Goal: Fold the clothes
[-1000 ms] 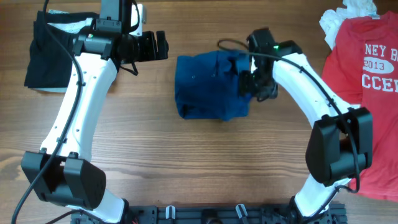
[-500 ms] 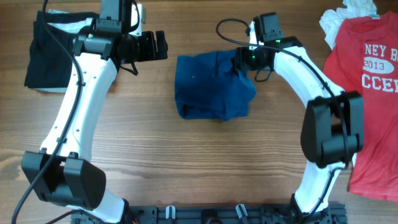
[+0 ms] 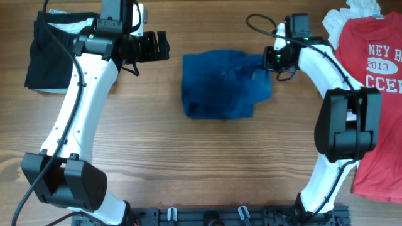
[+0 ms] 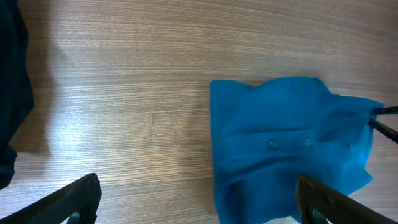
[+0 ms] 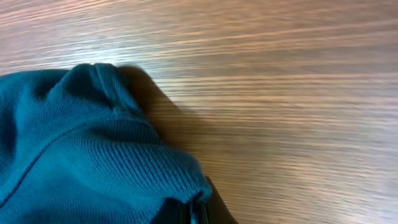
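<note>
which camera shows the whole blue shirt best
The overhead view: the whole blue shirt lies crumpled on the table, one corner pinched by the right gripper. The left wrist view crops its lower edge; the right wrist view shows only a close-up ribbed fold.

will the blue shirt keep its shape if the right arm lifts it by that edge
Probably not: the blue shirt lies rumpled and bunches at the right gripper, so it looks floppy and would likely drape. Its knit fabric seems light, and may cling slightly to the wooden table when dragged.
</note>
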Controlling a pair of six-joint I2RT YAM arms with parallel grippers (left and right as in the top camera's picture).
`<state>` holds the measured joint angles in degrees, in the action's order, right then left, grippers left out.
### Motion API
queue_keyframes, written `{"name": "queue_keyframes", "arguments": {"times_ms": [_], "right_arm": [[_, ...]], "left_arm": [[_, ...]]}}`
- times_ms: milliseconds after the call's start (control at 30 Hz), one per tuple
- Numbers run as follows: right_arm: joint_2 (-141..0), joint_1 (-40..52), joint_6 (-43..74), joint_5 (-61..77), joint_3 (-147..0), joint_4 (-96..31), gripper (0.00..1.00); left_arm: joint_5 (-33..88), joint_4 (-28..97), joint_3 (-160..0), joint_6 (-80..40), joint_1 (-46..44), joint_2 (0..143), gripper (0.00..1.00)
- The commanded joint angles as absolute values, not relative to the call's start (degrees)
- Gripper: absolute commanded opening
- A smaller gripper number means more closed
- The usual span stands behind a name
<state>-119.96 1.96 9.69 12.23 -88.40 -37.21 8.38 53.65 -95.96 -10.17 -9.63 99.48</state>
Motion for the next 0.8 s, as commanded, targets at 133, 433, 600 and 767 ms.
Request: {"name": "queue_keyframes", "arguments": {"times_ms": [133,433,600,767], "right_arm": [[-119.3,0.0,6.2,19.3,-89.9,-43.4,0.80],[-101.9,-6.9,9.5,22.0,-96.8,-54.5,1.00],[-96.9,-11.3,12.0,21.9,-96.8,-56.2,0.99],[-97.3,-11.8,12.0,19.5,-96.6,-58.8,0.92]], "left_arm": [[7.9,53.9,-96.3,-9.2,-9.5,100.1,1.00],[8.1,53.6,-93.8,-9.7,-15.8,100.4,1.00],[9.5,49.5,-90.6,-9.8,-23.3,103.4,1.00],[9.4,49.7,-90.5,-9.2,-28.2,109.8,1.00]]}}
